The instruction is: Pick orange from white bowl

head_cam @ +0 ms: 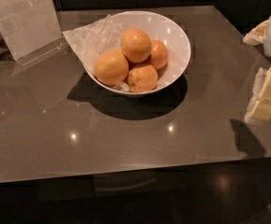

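The white bowl [177,36] stands on the brown table, a little back of the middle. It holds several oranges in a pile. A large light-orange orange [135,45] sits on top, another [110,68] lies at the left, one [142,77] at the front, and a deeper-orange one [159,54] at the right. My gripper [266,94] is at the right edge of the view, above the table and well to the right of the bowl, touching nothing. It holds nothing that I can see.
Crinkled white paper [89,38] lies inside the bowl and sticks out over its left rim. A clear sign stand [23,20] stands at the back left. The table's front edge [126,171] runs across the lower view, with dark floor below.
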Tool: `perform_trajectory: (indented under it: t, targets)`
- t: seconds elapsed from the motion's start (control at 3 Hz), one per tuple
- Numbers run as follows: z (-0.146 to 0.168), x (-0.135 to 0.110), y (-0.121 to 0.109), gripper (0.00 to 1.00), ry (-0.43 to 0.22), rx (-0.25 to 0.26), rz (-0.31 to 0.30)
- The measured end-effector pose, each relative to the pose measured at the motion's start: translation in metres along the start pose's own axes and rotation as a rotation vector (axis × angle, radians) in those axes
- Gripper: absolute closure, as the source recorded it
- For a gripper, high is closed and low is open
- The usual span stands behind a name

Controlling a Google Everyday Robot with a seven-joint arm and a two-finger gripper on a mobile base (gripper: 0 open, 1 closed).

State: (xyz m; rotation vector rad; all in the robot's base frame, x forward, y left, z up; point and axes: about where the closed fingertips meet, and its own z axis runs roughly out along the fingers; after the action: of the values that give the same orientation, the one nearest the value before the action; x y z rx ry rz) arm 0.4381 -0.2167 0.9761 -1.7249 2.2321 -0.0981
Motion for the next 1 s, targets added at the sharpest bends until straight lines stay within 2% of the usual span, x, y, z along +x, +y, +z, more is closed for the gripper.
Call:
perform_trajectory:
  t: [0.67, 1.0]
  targets:
    - [-0.002, -0.004, -0.006, 0.00, -0.022, 0.009, -0.003]
    - [0.003, -0.021, -0.029, 0.00, -0.066, 0.003, -0.040]
